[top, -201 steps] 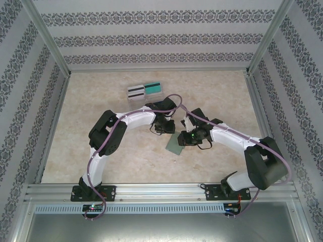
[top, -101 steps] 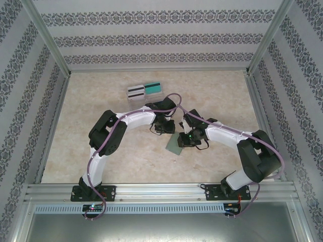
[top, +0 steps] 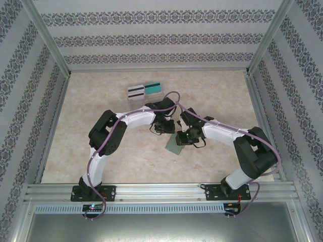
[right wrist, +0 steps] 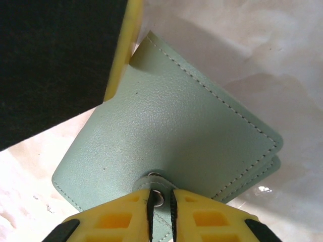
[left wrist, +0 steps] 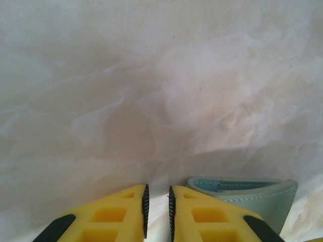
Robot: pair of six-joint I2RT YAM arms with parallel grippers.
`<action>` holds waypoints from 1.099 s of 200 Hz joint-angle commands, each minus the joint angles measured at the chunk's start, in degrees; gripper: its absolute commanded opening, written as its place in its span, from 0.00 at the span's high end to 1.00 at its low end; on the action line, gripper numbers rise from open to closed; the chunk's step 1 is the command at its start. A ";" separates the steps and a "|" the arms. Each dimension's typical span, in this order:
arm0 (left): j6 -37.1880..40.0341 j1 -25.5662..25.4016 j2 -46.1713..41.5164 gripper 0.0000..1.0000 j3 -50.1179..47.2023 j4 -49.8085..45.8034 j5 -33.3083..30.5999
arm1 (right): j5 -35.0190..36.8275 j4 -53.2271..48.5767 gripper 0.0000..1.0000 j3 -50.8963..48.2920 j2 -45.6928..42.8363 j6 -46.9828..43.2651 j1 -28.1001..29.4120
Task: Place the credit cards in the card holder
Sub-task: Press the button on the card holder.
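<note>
Left fingers (top: 164,129) and right fingers (top: 184,141) meet mid-desk (top: 101,151) at the card holder (top: 174,146). Credit cards (top: 145,91) lie well apart, at the far side, nearer the left arm.
Left wrist: left fingers nearly closed, nothing seen between; card holder just right.
Right wrist: right fingers part open over its snap tab (right wrist: 158,194).

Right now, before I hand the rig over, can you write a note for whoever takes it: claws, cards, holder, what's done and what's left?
Right claw: part open at the snap tab of the card holder, near the middle of the table.
Left claw: nearly closed, nothing visible between its fingers, right beside the card holder.
Cards: striped white card and teal card sit side by side at the far side, apart from both claws.
Done: card holder reached, not yet gripped; no card seen in it.
Left: open it, fetch each card, slide them in.
</note>
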 commanded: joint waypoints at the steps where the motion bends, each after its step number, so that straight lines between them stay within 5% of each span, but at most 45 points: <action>1: 0.77 -0.71 -1.61 0.79 -0.87 -0.28 0.24 | 3.87 0.44 0.81 1.00 2.13 0.08 1.17; 220: -2.74 -0.80 -4.46 0.87 -10.58 6.04 1.36 | 14.52 -11.73 0.84 5.67 16.09 3.40 8.36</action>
